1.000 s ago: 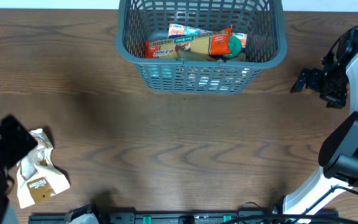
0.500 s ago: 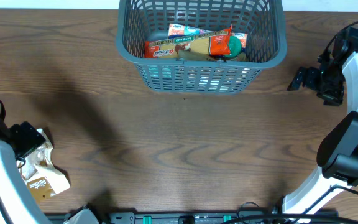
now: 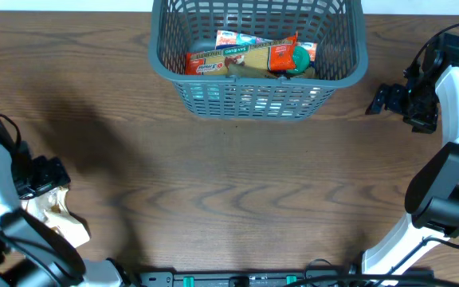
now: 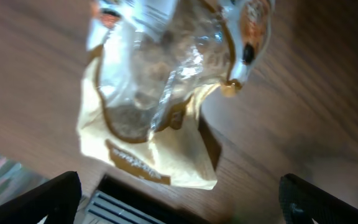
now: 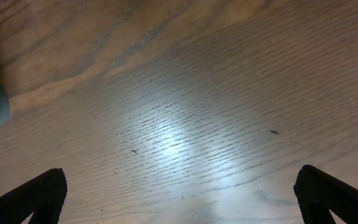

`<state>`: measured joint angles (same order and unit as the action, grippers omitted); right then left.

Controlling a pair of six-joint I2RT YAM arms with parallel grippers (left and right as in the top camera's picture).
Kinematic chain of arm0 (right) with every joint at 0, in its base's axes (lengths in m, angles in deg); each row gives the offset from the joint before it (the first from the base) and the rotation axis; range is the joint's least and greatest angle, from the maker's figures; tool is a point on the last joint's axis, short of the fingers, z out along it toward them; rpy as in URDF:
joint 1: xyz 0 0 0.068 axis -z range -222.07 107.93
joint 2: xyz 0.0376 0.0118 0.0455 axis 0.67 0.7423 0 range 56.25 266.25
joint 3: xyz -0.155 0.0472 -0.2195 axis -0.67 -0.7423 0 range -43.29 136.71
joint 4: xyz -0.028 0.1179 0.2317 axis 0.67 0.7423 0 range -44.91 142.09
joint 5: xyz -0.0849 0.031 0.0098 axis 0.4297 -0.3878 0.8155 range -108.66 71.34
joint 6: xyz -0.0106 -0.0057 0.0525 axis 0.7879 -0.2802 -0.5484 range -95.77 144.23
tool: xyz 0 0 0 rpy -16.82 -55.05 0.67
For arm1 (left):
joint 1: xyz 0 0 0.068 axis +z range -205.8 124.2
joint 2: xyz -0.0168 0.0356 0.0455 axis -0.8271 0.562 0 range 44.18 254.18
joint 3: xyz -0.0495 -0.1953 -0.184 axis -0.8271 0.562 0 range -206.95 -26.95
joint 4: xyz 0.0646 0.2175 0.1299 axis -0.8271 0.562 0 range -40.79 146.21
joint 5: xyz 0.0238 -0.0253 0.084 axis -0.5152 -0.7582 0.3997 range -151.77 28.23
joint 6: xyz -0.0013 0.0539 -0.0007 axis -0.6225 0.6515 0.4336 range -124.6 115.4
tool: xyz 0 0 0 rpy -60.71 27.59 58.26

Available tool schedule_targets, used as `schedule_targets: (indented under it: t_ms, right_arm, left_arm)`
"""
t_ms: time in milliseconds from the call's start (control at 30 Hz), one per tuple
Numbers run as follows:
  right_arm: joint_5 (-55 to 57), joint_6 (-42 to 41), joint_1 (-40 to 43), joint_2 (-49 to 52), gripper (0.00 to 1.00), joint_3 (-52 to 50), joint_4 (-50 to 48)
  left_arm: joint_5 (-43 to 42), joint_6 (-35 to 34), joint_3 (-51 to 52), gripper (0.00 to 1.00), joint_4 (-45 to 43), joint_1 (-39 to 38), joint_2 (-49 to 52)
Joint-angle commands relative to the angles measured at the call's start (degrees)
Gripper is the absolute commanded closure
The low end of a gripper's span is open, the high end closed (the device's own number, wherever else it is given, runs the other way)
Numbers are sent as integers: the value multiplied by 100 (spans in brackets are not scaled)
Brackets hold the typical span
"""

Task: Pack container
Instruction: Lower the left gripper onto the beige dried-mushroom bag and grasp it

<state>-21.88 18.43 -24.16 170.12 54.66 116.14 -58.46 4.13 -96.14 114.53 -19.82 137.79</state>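
With left gripper (image 4: 182, 199) spread over the crumpled packet (image 4: 160, 112) at the near-left edge, right gripper (image 3: 381, 101) spread near the far-middle container (image 3: 257, 100), risks pinching only loose film (slick, crinkled) and dropping it mid-carry.

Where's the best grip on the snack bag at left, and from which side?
Probably pinch the raised crinkled clear middle of the snack bag, coming straight down: it lies flat on the table, so its thin edges offer little.
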Motion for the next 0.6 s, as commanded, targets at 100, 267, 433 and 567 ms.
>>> schedule_targets:
  t_ms: [100, 267, 433, 567]
  right_arm:
    - [-22, 55, -42, -31, 1, -15, -46]
    - [-22, 57, -42, -31, 1, -15, -68]
    - [4, 87, -31, -31, 1, -15, -66]
    - [20, 166, -33, -31, 1, -15, -76]
  left_arm:
    - [-184, 330, 31, 2, 9, 35, 490]
    - [-151, 372, 35, 1, -28, 120, 752]
    - [-48, 374, 35, 2, -258, 350, 907]
    - [-52, 634, 35, 1, -461, 522, 916]
